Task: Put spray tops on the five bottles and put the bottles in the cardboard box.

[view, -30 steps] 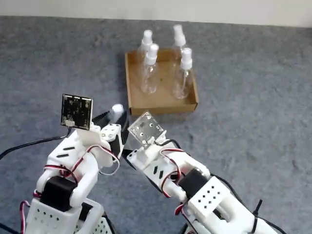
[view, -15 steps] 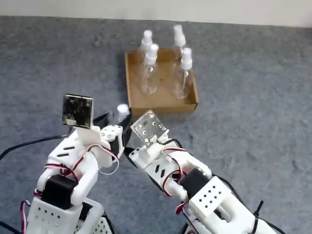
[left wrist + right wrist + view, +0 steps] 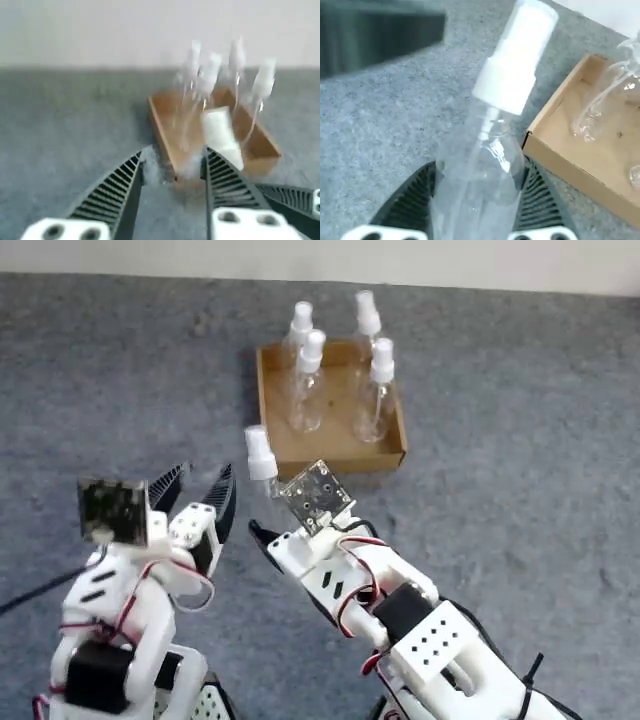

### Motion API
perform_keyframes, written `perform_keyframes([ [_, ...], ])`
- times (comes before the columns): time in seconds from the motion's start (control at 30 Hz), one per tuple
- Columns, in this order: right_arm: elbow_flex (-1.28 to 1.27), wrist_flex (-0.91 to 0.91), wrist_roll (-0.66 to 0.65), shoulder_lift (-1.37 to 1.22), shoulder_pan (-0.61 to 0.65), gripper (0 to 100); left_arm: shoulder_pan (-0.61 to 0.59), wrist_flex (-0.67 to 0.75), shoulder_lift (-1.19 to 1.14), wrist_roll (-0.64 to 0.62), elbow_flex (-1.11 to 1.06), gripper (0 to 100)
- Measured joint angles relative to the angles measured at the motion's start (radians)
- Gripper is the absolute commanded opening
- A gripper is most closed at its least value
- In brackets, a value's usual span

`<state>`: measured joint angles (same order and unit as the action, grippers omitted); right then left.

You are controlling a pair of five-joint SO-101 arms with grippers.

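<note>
My right gripper [image 3: 477, 172] is shut on a clear bottle [image 3: 480, 165] that carries a white spray top [image 3: 515, 65]. In the high view this bottle's spray top [image 3: 260, 452] stands just in front of the cardboard box [image 3: 332, 458], above the right gripper [image 3: 265, 520]. The left gripper [image 3: 195, 488] is open and holds nothing, a short way left of the bottle. From the left wrist, the open gripper [image 3: 172, 170] faces the box [image 3: 162, 130], with the spray top [image 3: 220, 132] off to one side. Several capped bottles [image 3: 305, 390] stand in the box.
Grey carpet [image 3: 520, 440] covers the table around the box. The box's front wall [image 3: 570, 150] lies close beside the held bottle. The two arms' bodies crowd the near edge of the high view.
The left gripper let go of the spray top, opened and drew back to the left. The bottle in the right gripper now shows its full spray top and sits slightly nearer the box.
</note>
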<state>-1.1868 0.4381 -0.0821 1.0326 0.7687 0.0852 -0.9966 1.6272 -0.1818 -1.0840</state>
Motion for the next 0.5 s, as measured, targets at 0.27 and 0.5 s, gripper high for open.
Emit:
perform_keyframes([
  [0.27,0.0,-0.006,0.0,0.0,0.0,0.3,-0.006,0.0,0.029,0.0,-0.021,14],
  [0.5,0.0,-0.006,0.0,0.0,0.0,0.3,-0.008,0.0,-0.023,0.0,-0.021,14],
])
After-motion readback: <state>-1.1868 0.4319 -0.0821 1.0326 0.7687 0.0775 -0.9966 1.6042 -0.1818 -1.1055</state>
